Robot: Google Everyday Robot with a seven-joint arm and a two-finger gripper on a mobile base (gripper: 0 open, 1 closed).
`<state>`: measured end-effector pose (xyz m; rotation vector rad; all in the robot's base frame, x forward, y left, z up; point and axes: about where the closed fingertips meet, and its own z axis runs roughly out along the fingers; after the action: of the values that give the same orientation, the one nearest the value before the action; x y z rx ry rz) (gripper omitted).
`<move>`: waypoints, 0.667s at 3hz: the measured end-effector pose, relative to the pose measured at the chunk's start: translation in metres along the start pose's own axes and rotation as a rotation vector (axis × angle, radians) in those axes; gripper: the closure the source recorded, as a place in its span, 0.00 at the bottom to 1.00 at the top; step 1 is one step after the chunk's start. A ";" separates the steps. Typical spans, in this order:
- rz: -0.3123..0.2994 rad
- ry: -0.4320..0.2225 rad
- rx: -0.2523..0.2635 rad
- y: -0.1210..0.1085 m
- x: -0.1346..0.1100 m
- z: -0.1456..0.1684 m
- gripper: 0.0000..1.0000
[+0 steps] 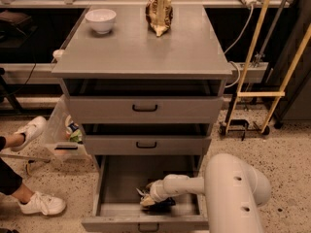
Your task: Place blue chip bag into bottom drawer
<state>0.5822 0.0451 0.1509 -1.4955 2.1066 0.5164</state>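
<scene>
The bottom drawer is pulled open below two closed grey drawers. My white arm reaches into it from the right. My gripper is low inside the drawer, near its front. The blue chip bag shows as a dark crinkly shape lying on the drawer floor under and around the gripper tip. It is mostly hidden by the arm.
A white bowl and a brown-and-tan chip bag stand on the cabinet top. A person's white shoes and a clear bin are on the floor at left. Yellow poles stand at right.
</scene>
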 end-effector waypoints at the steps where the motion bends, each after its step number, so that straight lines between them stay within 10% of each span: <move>1: 0.000 0.000 0.000 0.000 0.000 0.000 0.00; 2: -0.005 -0.003 -0.003 0.002 -0.003 -0.001 0.00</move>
<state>0.5804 0.0472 0.1537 -1.5003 2.0998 0.5196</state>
